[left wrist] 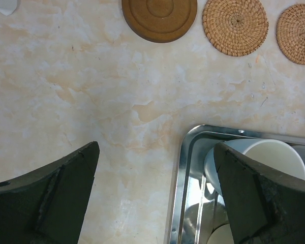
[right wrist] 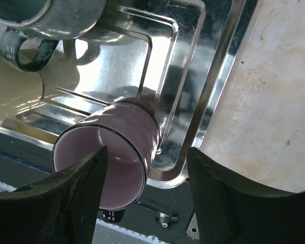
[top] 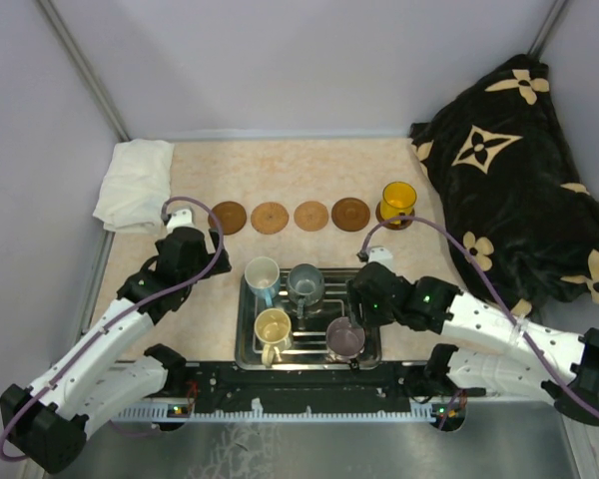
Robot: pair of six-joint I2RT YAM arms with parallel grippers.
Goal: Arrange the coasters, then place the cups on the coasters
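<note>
1. We find a shiny steel tray (top: pixel 243 339) at the table's (top: pixel 280 165) near edge. It holds four cups: white-blue cup (top: pixel 263 274), grey-blue cup (top: pixel 305 284), cream-yellow cup (top: pixel 273 327) and purple-grey cup (top: pixel 345 337).
2. The orange-yellow cup (top: pixel 398 198) stands on the end coaster (top: pixel 387 222), far right. Leftward run two smooth ringed coasters (top: pixel 229 217) flanking two woven coasters (top: pixel 270 217).
3. The left fingers (left wrist: pixel 56 193) are spread wide and empty over the tray's left rim.
4. The right fingers (right wrist: pixel 66 198) stand apart astride the purple-grey cup's glossy rim, with a gap at its outer wall.
</note>
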